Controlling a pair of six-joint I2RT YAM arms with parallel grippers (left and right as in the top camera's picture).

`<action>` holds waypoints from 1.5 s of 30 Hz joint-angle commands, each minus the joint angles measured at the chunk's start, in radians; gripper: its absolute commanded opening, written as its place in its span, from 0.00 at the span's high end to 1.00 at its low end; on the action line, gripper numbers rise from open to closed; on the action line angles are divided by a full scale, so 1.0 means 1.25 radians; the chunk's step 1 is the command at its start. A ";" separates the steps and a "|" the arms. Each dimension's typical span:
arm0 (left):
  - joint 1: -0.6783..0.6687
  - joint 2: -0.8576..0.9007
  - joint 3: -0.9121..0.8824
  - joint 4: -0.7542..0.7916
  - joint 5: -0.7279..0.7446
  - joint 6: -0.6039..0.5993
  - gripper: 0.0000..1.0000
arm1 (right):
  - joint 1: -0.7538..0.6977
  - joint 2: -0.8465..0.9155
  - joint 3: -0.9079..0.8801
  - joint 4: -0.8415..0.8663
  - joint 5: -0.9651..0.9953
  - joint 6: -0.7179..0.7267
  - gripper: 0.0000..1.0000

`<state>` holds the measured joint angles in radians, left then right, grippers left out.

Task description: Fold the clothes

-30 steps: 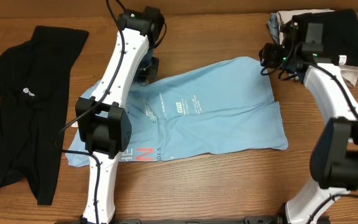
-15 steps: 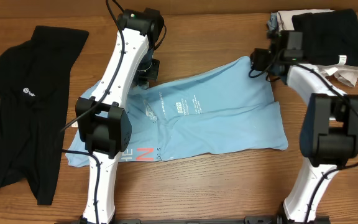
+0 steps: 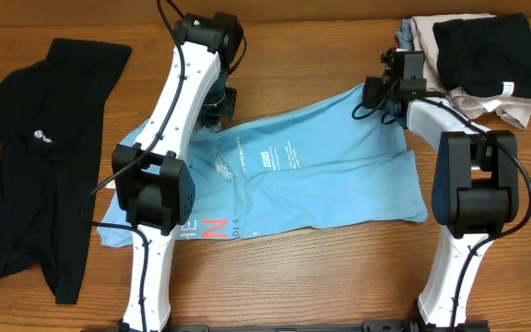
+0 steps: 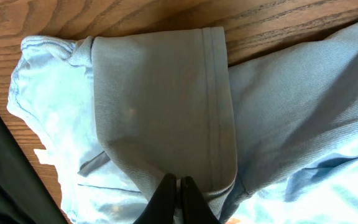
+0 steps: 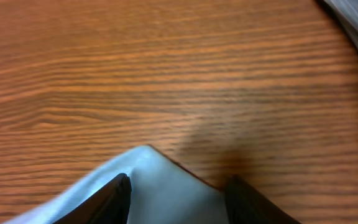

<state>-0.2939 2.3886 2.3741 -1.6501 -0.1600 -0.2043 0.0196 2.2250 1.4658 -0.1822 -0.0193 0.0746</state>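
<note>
Across the table's point(image 3: 321, 277) middle, overhead: light blue T-shirt point(image 3: 321, 175) spread flat. My left gripper point(image 3: 218, 101) is at its back-left part, right gripper point(image 3: 374, 92) at its back-right corner. Black garment point(image 3: 35, 184) by the left edge; clothes pile point(image 3: 477, 51) in the back-right corner. Left wrist cam: fingers point(image 4: 166, 199) pinched tight on a sleeve point(image 4: 166, 106) fold. Right wrist cam: fingers point(image 5: 114, 199) spread apart, shirt corner btwn them.

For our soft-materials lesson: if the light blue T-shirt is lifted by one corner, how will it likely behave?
Probably floppy: the light blue T-shirt lies wrinkled, and its sleeve bends in soft folds at the shut left gripper. Likely light, as the cloth looks thin. Pushed, it would probably bunch rather than slide whole across the wooden table.
</note>
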 commanded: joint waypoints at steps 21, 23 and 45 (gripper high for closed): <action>0.006 -0.013 0.015 0.004 -0.010 -0.010 0.96 | 0.009 0.021 0.019 -0.108 0.092 0.004 0.89; 0.013 -0.013 0.015 0.004 -0.022 -0.011 0.96 | 0.009 0.009 0.051 -0.156 0.092 0.004 0.93; 0.120 -0.028 0.015 -0.031 -0.017 -0.022 0.96 | -0.034 -0.152 0.324 -0.780 -0.018 0.044 0.96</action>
<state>-0.1421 2.3886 2.3741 -1.6730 -0.1699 -0.2115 0.0090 2.0598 1.8576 -1.1149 0.0170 0.0887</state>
